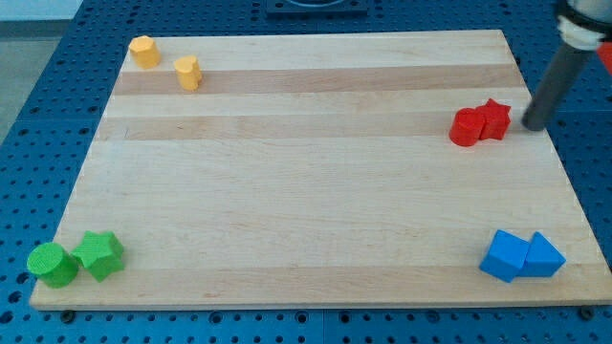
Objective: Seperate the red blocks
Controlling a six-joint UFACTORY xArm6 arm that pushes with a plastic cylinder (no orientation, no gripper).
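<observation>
Now we rest on a pale wooden board (306, 191), pairs of small blocks at its corners.
At the view's left sit a green cylinder (52, 264) touching a green star-shaped block (99, 254); above, two yellow blocks (144, 51) (188, 72) (shapes unclear) stand slightly apart. Rightward, a red cylinder (467, 126) touches a red star-shaped block (494, 119), my tip (532, 125) just beside the star, grasping nothing. Below, a blue cube (505, 255) touches a blue wedge (543, 256).

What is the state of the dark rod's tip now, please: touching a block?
My tip: holds nothing; it stands just right of the red star-shaped block, apart from it by a narrow gap; that block touches the red round block.
</observation>
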